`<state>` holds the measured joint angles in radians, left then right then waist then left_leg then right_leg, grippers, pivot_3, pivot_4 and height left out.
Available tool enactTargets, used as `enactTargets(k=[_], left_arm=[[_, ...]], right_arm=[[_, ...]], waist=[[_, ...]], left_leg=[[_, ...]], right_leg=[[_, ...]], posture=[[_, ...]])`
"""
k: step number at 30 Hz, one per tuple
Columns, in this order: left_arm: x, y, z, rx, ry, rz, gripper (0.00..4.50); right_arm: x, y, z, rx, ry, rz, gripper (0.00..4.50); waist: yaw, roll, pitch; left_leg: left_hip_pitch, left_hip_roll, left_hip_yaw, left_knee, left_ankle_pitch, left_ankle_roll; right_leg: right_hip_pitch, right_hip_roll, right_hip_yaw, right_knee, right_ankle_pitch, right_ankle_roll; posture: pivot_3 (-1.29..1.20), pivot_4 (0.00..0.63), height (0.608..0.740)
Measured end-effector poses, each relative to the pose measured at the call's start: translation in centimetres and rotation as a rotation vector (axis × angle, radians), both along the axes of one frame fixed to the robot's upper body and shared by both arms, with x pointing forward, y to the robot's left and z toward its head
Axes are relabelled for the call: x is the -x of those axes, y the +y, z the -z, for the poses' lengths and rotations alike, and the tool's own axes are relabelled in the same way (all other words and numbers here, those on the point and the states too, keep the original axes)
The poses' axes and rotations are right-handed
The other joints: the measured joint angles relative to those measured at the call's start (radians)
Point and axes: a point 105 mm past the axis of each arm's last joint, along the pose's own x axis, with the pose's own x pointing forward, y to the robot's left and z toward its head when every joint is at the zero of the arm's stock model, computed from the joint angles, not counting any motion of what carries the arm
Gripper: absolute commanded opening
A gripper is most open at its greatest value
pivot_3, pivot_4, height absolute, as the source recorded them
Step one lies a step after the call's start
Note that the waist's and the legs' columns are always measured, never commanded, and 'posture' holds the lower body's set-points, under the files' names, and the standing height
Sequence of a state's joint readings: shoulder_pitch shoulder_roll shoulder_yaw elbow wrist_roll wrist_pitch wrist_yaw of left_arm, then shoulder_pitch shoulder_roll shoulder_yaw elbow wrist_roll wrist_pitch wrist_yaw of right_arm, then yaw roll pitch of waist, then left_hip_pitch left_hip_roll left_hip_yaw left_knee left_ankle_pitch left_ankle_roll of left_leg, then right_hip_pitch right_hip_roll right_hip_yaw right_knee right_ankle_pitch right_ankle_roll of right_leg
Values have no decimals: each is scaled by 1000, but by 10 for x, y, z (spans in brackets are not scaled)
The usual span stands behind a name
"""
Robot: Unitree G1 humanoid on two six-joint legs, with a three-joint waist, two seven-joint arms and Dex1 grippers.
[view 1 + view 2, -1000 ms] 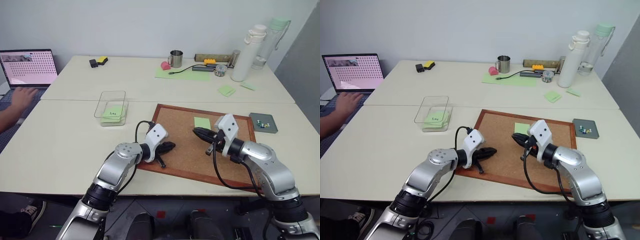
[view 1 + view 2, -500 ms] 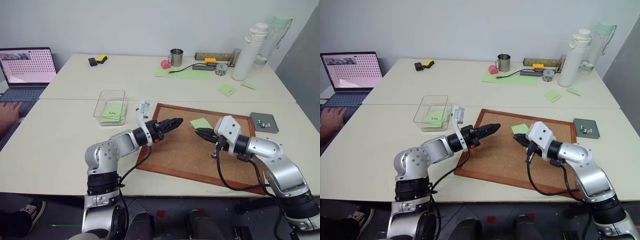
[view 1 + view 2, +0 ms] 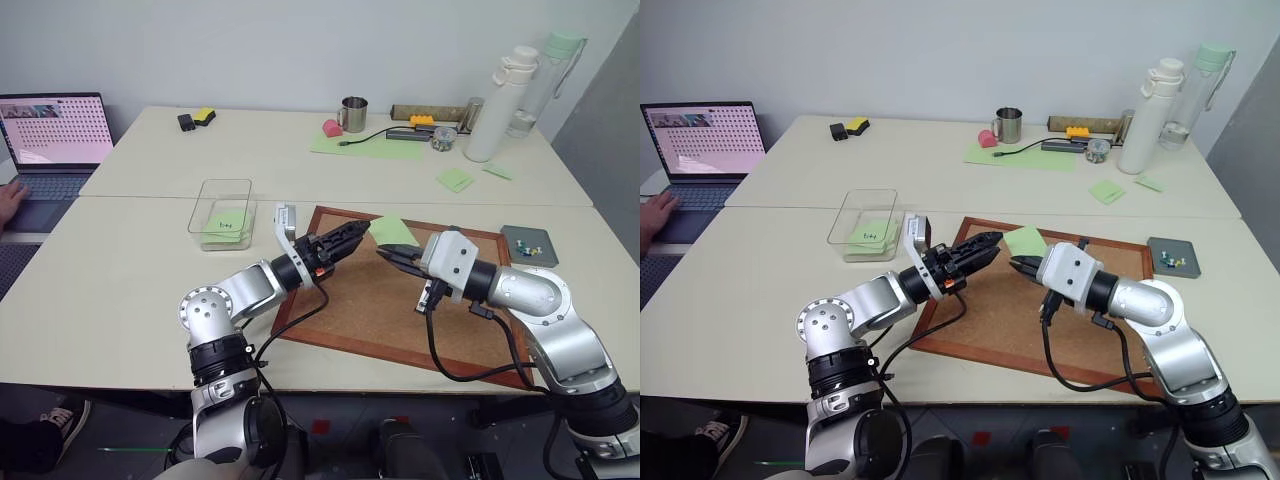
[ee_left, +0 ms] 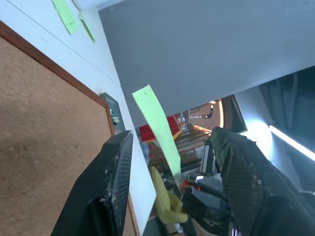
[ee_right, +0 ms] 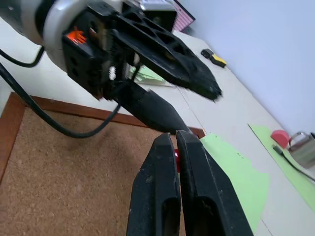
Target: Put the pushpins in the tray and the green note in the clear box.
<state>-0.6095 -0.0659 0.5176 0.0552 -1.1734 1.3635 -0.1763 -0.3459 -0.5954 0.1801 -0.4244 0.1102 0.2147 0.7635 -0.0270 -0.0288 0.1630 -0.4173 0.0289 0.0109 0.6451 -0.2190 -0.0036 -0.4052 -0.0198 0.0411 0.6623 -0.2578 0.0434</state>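
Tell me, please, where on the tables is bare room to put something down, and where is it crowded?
Free: the near table between its left edge and the clear box; the far table between the black and yellow items and the metal cup. Crowded: the far right corner around the white bottle; the corkboard, where both grippers meet.

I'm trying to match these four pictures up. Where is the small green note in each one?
Left eye view: green note tilted in the air above the corkboard, middle of the picture.
Right eye view: same spot, between the two arms' tips.
Left wrist view: a thin green strip between the left gripper's open fingers.
Right wrist view: just past the right gripper's shut tips.
Shared landmark: the corkboard.
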Motion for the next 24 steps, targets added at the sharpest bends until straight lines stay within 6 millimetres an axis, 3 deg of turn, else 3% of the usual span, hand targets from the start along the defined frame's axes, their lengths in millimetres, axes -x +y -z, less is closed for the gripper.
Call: enactTargets(k=[8, 9, 11, 21, 24], left_arm=[[1, -8, -6, 21, -9, 23, 2658], [1, -9, -7, 22, -15, 23, 2318], [2, -8, -12, 36, -35, 24, 2122], [4, -5, -23, 59, -84, 33, 238], [6, -8, -22, 53, -86, 48, 37]], right_arm=[[9, 18, -1, -13, -12, -63, 0], [9, 18, -1, -14, -13, -66, 0], [10, 19, -1, -15, -15, -67, 0], [9, 19, -2, -11, -21, -65, 0], [9, 20, -5, -10, -33, -68, 0]], waist=[[1, 0, 0], [1, 0, 0], [1, 0, 0], [2, 0, 0], [1, 0, 0]], left_leg=[[0, 0, 0, 0, 0, 0], [0, 0, 0, 0, 0, -1], [0, 0, 0, 0, 0, -1], [0, 0, 0, 0, 0, -1], [0, 0, 0, 0, 0, -1]], right_leg=[[0, 0, 0, 0, 0, 0], [0, 0, 0, 0, 0, 0], [0, 0, 0, 0, 0, 0], [0, 0, 0, 0, 0, 0], [0, 0, 0, 0, 0, 0]], posture=[[0, 150, 740], [0, 150, 740], [0, 150, 740], [0, 150, 740], [0, 150, 740]])
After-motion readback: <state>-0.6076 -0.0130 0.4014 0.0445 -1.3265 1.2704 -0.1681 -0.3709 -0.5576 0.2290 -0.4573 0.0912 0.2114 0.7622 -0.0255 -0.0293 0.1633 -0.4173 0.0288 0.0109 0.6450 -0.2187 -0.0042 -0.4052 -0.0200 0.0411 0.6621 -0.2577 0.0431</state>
